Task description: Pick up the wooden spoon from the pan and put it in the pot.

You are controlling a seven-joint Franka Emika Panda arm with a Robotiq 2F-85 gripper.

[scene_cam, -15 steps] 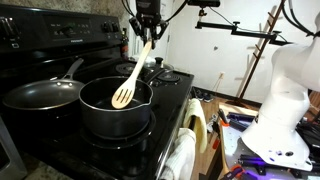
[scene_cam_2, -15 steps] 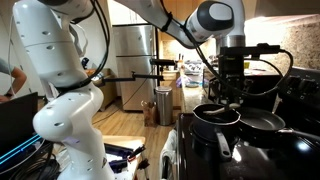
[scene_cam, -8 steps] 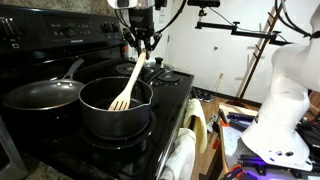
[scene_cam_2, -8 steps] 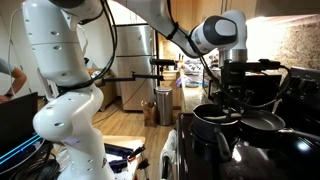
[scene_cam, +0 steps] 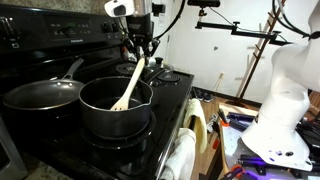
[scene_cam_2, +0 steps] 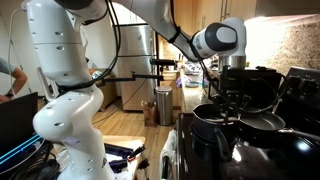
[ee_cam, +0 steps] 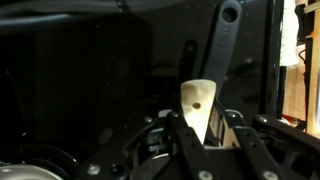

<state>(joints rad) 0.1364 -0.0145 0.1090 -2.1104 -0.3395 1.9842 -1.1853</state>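
The wooden spoon [scene_cam: 128,85] lies in the pot [scene_cam: 100,118] at lower centre of an exterior view. Its bowl is down inside and its handle leans on the far rim, slanting toward the upper middle of the frame. The gripper is still holding it up. The tool [scene_cam: 141,50] holds the handle tip with its fingers closed. In the wrist view the tip [ee_cam: 198,105] sits between them, clamped. The pan [scene_cam: 40,97] at lower left of the worktop [scene_cam: 172,100] holds nothing. The placing looks nearly done, leaving only the release and a straight lift clear.
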